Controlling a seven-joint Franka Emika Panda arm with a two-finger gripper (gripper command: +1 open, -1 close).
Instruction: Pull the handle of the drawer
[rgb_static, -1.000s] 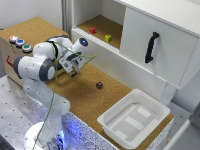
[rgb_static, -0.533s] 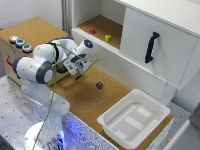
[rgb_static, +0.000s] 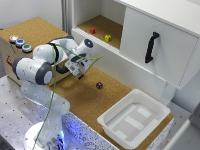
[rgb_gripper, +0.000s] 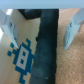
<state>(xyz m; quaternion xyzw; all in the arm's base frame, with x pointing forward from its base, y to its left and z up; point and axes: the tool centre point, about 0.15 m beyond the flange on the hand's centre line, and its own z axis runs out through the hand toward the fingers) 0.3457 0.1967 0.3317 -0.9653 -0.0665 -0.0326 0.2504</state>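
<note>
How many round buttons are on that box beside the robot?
3, in a row on top of the box at the exterior view's left: red button, blue button, green button. The arm may hide more.

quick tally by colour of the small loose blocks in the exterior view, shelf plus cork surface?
Red block on the shelf: 1
Yellow block on the shelf: 1
Dark block on the cork surface: 1
Total: 3

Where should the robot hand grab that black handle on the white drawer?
Around the middle of the handle, coming straight at the front of the drawer. The bar stands upright and bows outward, so fingers closing from its two sides should fit best there.
</note>
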